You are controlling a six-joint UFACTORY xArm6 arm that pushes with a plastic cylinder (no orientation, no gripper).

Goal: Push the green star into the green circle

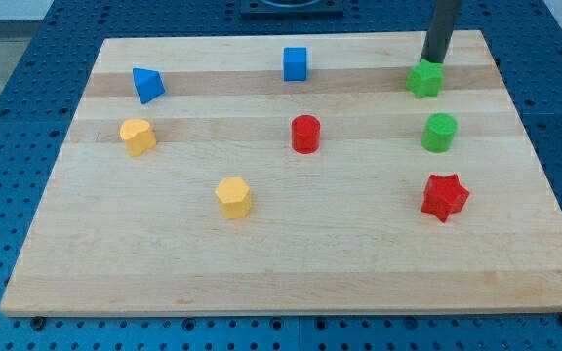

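Camera view shows a pale wood-grain worktop (291, 263) with smooth plastic blocks. Near its top-right corner, my tip (428, 61) seemingly touches the green star's (424, 80) upper edge; the green circle (439, 133) sits just below.

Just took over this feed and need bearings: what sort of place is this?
Likely a robotics lab bench: a wooden board lying on a blue perforated table, small coloured blocks spread over it, and my tip at the green star.

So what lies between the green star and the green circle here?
Nothing: in the camera view only bare wood separates the green star from the green circle just below it. My tip touches the star's top edge.
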